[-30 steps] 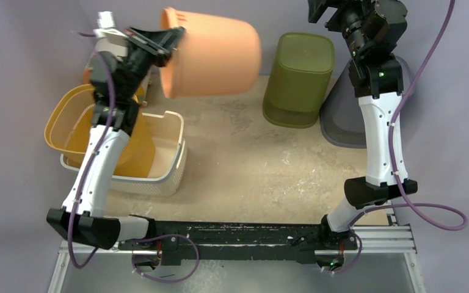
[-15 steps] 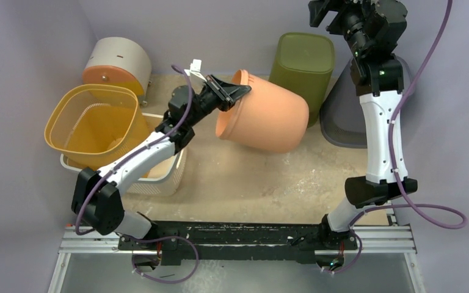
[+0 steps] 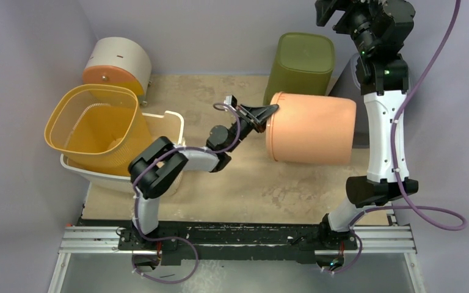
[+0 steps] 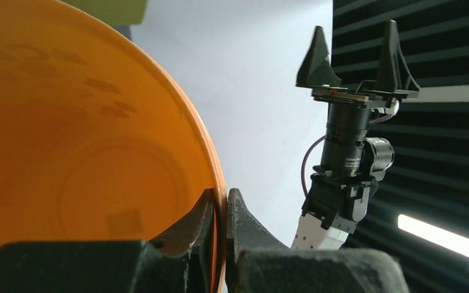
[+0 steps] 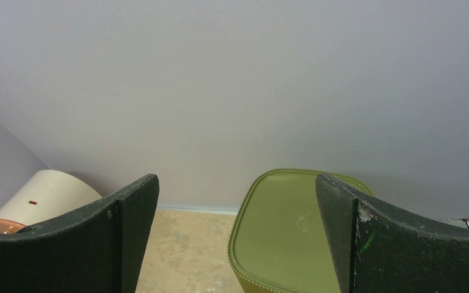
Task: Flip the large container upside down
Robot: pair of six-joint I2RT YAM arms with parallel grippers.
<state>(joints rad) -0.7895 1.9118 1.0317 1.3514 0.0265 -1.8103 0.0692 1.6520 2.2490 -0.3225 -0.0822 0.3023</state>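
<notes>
Grip: left gripper [image 4: 221, 201] is clamped on the rim of the container [image 3: 310, 127], one finger inside the wall, one outside, pressed tight on the thin edge
Where: container juts out past the fingertips, lying on its side, mouth at the fingers, base pointing away; can't tell from above whether its lower side touches the table
Look: salmon-orange, round, smooth-walled, narrowing a little toward the base, nothing inside; light glows through the wall in the wrist view
Handling: I'd call it thin, light plastic, since it keeps its round shape under a single rim pinch; the surface looks slick, and all that bulk sits beyond the fingers, so it will want to swing about the pinch
Where to hold: the rim, bitten deep; the body is far too wide for these jaws
Right gripper [image 5: 237, 183]: fingers spread wide, nothing between them, well apart from the container, green bin [image 5: 287, 226] just beyond the tips
Progress: about half turned by my reckoning; mouth must yet face down
</notes>
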